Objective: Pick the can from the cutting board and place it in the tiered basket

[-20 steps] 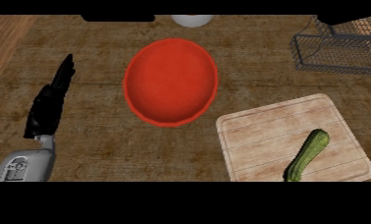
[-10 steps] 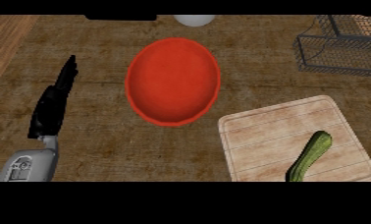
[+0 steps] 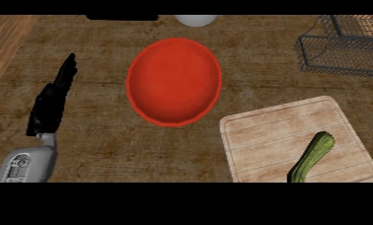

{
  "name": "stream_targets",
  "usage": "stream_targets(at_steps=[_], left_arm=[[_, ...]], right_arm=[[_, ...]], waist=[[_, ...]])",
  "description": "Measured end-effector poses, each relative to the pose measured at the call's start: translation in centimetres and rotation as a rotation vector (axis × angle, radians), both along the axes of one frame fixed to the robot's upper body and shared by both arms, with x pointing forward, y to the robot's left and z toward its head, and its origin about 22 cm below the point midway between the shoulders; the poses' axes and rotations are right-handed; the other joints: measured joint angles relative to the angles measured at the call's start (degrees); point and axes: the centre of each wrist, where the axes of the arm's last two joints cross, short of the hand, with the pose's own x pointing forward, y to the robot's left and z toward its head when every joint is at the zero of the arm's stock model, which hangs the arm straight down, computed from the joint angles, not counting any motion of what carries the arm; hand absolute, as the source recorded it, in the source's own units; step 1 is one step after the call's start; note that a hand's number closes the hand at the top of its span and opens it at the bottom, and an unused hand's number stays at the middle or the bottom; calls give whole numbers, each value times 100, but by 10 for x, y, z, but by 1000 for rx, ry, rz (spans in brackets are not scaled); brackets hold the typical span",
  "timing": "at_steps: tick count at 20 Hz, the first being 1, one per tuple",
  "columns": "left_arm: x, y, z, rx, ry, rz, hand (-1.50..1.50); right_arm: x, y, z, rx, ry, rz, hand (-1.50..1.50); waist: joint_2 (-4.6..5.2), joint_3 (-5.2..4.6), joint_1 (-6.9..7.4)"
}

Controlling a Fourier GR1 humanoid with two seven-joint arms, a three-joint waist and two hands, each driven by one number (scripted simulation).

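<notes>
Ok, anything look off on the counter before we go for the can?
Yes: no can shows. The cutting board holds only a long green vegetable, running off the lower edge. The right hand is out of view; the left hand rests open at the left.

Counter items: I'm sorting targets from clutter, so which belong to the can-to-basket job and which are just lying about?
Job: cutting board; wire basket. No can shows; a green vegetable lies on the board.
Lying about: red plate; white object.
</notes>
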Motion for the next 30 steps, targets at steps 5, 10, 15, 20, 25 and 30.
stream_targets(at_steps=[5, 10, 15, 20, 25, 30], left_arm=[[-1, -4, 3, -5, 3, 2, 0], [-2, -3, 1, 2, 1, -1, 0], [-2, -3, 6, 2, -3, -4, 0], [-4, 5, 4, 2, -1, -1, 0], [-4, 5, 9, 7, 3, 4, 0], [-5, 1, 3, 5, 10, 17, 0]], right_arm=[[3, -19, -24, 75, 56, 40, 150], [4, -33, -43, 246, 129, 20, -150], [1, -44, -58, 339, 145, 1, -150], [-4, -55, -60, 452, 45, 14, -150], [-7, -63, -45, 527, -91, 24, -150], [-25, -89, -22, 576, -173, -29, -150]], waist=[[-2, 2, 3], [6, 5, 10], [-8, -12, 14], [6, 1, 19], [-8, 4, -15], [-30, 0, -84]])
